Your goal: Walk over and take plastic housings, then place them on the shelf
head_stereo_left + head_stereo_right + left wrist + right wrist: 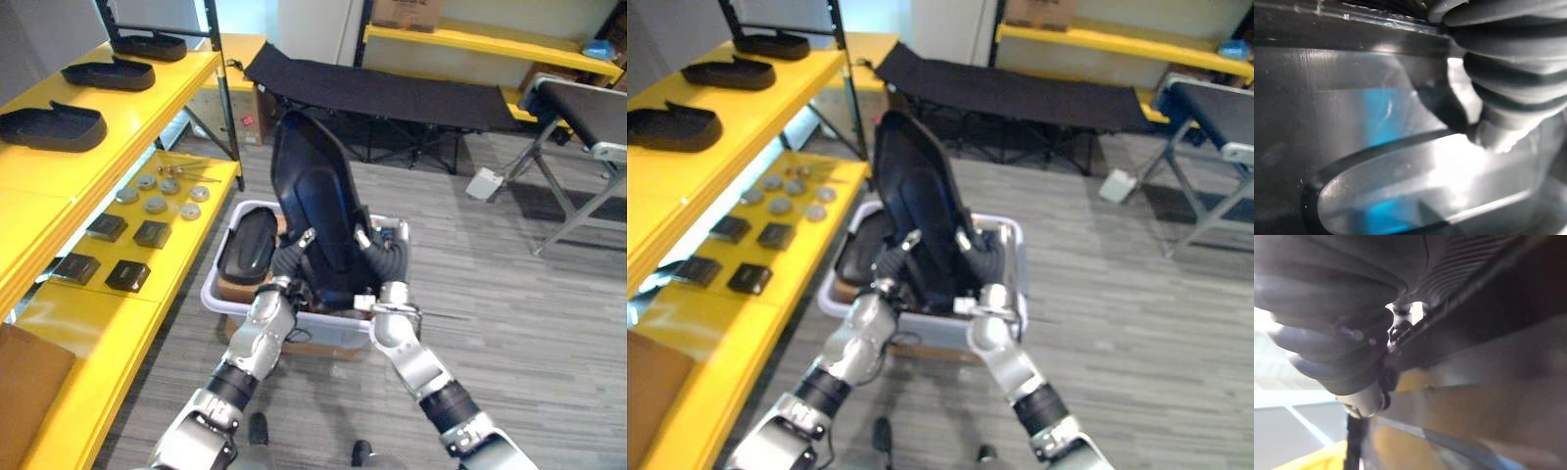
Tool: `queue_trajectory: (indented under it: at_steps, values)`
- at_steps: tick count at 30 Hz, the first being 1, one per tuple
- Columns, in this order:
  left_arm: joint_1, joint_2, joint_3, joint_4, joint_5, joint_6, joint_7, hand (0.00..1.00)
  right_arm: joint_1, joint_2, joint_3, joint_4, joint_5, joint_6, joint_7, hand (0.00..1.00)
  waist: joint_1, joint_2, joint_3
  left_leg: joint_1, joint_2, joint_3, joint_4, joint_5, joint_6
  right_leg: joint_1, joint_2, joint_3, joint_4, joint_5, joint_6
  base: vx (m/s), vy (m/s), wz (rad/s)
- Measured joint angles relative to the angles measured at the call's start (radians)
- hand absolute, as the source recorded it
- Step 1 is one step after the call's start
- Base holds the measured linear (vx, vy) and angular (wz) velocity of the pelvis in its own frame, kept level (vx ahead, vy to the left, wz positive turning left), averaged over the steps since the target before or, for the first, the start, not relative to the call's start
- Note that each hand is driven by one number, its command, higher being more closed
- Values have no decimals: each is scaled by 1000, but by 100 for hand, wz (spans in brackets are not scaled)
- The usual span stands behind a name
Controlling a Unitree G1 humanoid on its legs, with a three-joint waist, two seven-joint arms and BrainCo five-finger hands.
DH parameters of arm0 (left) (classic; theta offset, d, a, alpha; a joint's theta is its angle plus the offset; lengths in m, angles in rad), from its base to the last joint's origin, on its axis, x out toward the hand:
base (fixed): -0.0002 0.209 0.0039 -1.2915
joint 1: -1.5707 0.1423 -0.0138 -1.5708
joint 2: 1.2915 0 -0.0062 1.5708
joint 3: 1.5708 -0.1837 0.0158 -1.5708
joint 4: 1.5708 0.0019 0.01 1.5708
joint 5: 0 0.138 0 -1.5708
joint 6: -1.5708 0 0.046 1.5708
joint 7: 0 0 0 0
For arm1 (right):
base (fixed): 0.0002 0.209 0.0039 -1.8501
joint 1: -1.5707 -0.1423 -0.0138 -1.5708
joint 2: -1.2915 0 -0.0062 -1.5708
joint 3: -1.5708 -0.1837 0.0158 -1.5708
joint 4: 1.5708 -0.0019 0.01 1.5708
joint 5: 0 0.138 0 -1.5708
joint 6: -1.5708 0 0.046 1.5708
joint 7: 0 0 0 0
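A large black plastic housing stands nearly upright over a white bin on the floor. My left hand grips its left edge and my right hand its right edge, fingers curled over the rim on both sides. The left wrist view shows the housing's glossy inner surface from very close. A second black housing lies in the bin's left part. Three more housings lie in a row on the top board of the yellow shelf at the left.
The shelf's lower board carries small black boxes and round metal discs. A cardboard box sits under the bin. A black cot stands behind, and a grey folding table at the right.
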Motion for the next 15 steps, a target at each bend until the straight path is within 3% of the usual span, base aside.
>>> queue_trajectory:
  at_steps: [2,4,8,11,15]
  values:
    - [32,-1,9,-75,66,-2,37,100,28,-7,-15,-65,52,-2,41,0,0,1,0,0,-3,0,0,0,0,-2,0,-2,3,-1,-2,0,0,0]
    - [78,-4,27,-186,202,-20,99,100,70,-16,-43,-178,155,-11,106,0,-1,4,-3,1,-4,0,0,0,0,-2,1,-3,8,-4,-5,0,0,0]
    - [149,-7,63,-332,431,-82,154,100,177,-47,-103,-372,328,-49,282,0,0,22,-19,16,-4,3,-1,0,1,2,0,-1,19,-9,-7,-2,0,-2]
    - [209,-11,176,-341,498,-121,227,100,224,-63,-272,-448,470,-91,387,0,-22,45,-41,19,-1,3,-1,-3,-4,-2,2,0,26,-23,-5,-24,0,0]
    - [265,-6,250,-341,546,-122,312,100,283,-114,-352,-484,546,-91,485,0,-27,58,-52,20,1,6,-1,-7,0,-2,3,1,21,-24,-6,-32,2,-2]
